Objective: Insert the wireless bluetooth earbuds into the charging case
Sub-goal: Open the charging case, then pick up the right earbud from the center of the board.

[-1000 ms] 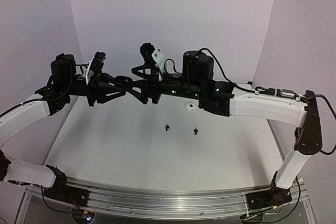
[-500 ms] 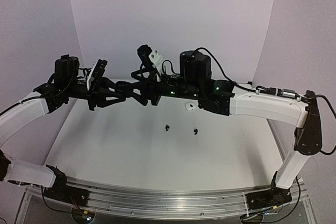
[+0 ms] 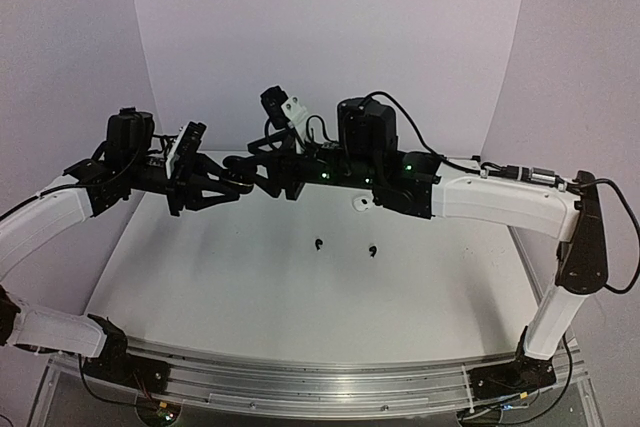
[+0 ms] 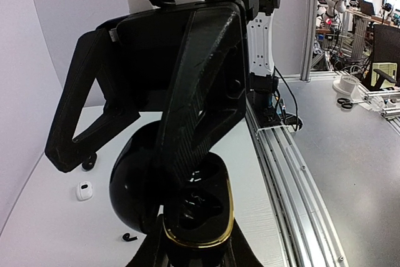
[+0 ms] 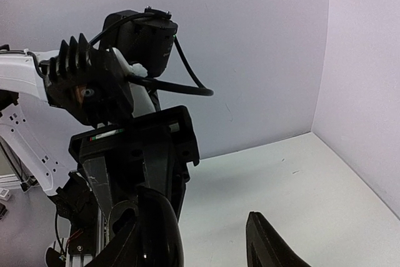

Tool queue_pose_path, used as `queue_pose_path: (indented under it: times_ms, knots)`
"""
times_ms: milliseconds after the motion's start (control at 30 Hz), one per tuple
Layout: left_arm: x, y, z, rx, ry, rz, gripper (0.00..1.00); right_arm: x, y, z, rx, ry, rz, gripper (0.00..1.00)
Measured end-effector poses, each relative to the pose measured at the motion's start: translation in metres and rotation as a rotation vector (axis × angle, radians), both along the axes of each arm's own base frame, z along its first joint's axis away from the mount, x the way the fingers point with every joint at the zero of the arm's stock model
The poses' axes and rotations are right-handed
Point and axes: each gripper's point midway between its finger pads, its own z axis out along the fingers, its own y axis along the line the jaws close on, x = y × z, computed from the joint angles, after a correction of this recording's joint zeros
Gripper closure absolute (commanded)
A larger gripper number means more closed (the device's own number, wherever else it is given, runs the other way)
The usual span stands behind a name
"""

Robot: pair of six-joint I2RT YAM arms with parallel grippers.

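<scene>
Table (image 3: 200, 287): two black comma-shaped earbuds (image 3: 319, 243), loose.
Left gripper (image 3: 228, 185): clamped on glossy, gold-rimmed black case (image 4: 200, 217).
Right gripper (image 5: 206, 242): fingers apart, crowding case.

Light: soft, even — faint shadows on the worktop (image 3: 250, 282).
Close-ups: near black parts dark, slightly blurred.
Edges: top view bows outward.

Both arms are up well above the table (image 3: 250, 277), forearms near level, grippers meeting over its far middle. Left arm (image 3: 50, 217) reaches in from the table's left side, left gripper (image 3: 228, 177) clamped on the open charging case (image 3: 237, 169). Right arm (image 3: 500, 202) stretches across from the table's right edge. Right gripper (image 3: 255, 169) has jaws apart, one finger either side of the case's lid.
</scene>
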Motion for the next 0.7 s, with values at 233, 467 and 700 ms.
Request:
queue_pose_path:
  times_ms: [233, 467, 700]
  knots:
    - [-0.001, 0.001, 0.000, 0.003, 0.013, 0.003, 1.00, 0.009, 0.000, -0.004, 0.019, 0.116, 0.012, 0.43]
    - [0.001, 0.001, -0.004, 0.020, 0.106, 0.023, 1.00, 0.012, 0.003, -0.013, 0.020, 0.211, 0.064, 0.37]
    - [-0.001, -0.001, -0.009, 0.029, 0.197, 0.009, 1.00, 0.007, 0.008, -0.015, 0.014, 0.251, 0.114, 0.33]
